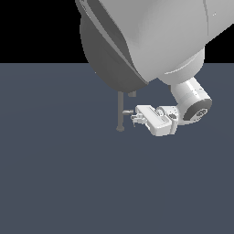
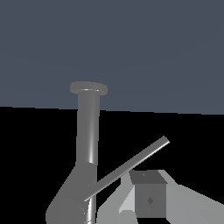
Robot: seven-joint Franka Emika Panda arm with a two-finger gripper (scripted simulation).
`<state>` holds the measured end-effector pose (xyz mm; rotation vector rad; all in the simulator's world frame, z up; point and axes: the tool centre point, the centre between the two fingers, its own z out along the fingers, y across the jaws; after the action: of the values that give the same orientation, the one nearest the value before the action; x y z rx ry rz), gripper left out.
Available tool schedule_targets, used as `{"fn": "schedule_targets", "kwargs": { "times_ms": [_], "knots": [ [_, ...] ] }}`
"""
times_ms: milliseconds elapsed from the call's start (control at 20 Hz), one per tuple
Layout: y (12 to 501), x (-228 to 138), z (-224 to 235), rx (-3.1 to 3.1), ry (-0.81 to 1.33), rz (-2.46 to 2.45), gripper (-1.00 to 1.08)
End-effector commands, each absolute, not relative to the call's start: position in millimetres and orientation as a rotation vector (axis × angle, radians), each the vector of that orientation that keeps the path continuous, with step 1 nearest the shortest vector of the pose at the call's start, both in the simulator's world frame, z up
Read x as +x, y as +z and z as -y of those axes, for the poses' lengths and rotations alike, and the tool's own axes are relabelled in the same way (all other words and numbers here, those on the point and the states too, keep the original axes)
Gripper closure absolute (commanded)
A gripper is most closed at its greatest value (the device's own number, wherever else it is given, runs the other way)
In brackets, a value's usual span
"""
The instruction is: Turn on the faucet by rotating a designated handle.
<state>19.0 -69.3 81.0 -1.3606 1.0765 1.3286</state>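
Thin light-silver handle (image 2: 131,168), slanting off grey pipe (image 2: 89,131); gripper (image 1: 134,117) beside it, grip unclear

Flat, dim, even render light falls on the slate surface (image 1: 55,183) without cast shadows, everything sharp and undistorted, a soft sheen streaking the pipe (image 2: 89,131).

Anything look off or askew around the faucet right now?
Nothing stands out. The faucet stands upright on the floor, and its handle juts sideways toward the gripper, which sits right beside it. No damage or spill shows. The arm's bulk hides the faucet's top in the exterior view.
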Motion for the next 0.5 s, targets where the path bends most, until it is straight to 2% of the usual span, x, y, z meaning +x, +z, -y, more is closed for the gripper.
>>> {"fn": "schedule_targets", "kwargs": {
  "times_ms": [0,200,250,450],
  "knots": [
    [55.0,16.0,69.9,-1.345,1.338,-1.112,1.08],
    [45.1,17.8,69.7,-1.342,1.341,-1.117,1.08],
    [72.8,26.0,67.9,-1.360,1.324,-1.078,1.08],
    [62.9,30.7,67.1,-1.356,1.328,-1.087,1.08]
  ]
}}
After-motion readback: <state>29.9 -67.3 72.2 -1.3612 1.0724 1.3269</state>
